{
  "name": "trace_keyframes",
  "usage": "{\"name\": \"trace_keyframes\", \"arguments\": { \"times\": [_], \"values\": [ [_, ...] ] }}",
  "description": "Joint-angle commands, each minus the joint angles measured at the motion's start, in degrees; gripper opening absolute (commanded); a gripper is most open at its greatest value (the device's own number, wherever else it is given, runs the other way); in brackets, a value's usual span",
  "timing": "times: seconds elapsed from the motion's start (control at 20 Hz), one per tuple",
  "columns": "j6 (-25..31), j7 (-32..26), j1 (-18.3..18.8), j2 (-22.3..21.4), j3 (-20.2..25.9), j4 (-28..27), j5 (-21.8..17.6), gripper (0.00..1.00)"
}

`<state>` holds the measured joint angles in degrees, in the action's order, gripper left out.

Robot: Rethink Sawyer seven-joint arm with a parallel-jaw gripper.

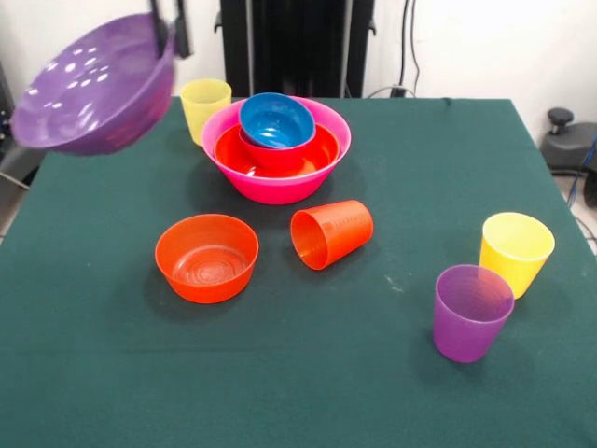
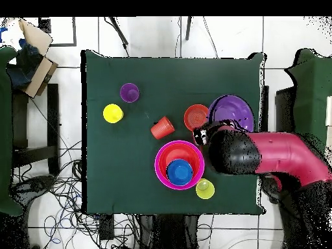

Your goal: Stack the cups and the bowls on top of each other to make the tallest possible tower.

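Observation:
My gripper [image 1: 172,37] is shut on the rim of the wide purple bowl [image 1: 93,86], holding it tilted in the air above the table's left edge. The overhead view shows this bowl [image 2: 231,111] beside my arm [image 2: 259,152]. The big pink bowl [image 1: 280,187] holds a wide orange bowl [image 1: 233,154], a small red bowl [image 1: 270,152] and a blue bowl [image 1: 276,119] on top. A small orange bowl [image 1: 206,257] stands upright in front of it. Next to that, an orange cup [image 1: 331,233] lies on its side. A yellow cup [image 1: 205,107] stands behind the pink bowl.
A second yellow cup [image 1: 516,252] and a purple cup [image 1: 472,313] stand upright near the front right. The green cloth table [image 1: 298,392] ends close to the lifted bowl on the left. A cardboard box [image 2: 35,55] sits off the table.

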<state>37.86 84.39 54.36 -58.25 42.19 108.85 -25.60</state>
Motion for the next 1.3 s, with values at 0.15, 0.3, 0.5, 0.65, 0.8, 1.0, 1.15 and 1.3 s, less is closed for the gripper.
{"name": "trace_keyframes", "arguments": {
  "times": [0.15,0.3,0.5,0.65,0.8,1.0,1.15,1.3],
  "values": [
    [-3.33,15.38,-7.52,-4.69,-7.82,10.88,0.88,0.00],
    [-5.91,21.00,-11.09,-4.84,-12.20,11.97,-0.29,0.00],
    [-8.41,25.24,-14.21,-2.46,-16.23,12.02,-0.35,0.00],
    [-11.12,25.86,-14.68,-2.17,-17.54,12.99,-0.98,0.00],
    [-13.43,25.84,-13.75,-1.56,-17.85,14.00,-1.63,0.00],
    [-16.45,26.28,-12.38,0.17,-18.40,15.27,-3.17,0.00],
    [-17.74,26.54,-12.16,0.09,-19.15,16.72,-3.31,0.00],
    [-18.73,27.56,-13.52,-1.49,-20.64,18.73,-2.98,0.00]
  ]
}}
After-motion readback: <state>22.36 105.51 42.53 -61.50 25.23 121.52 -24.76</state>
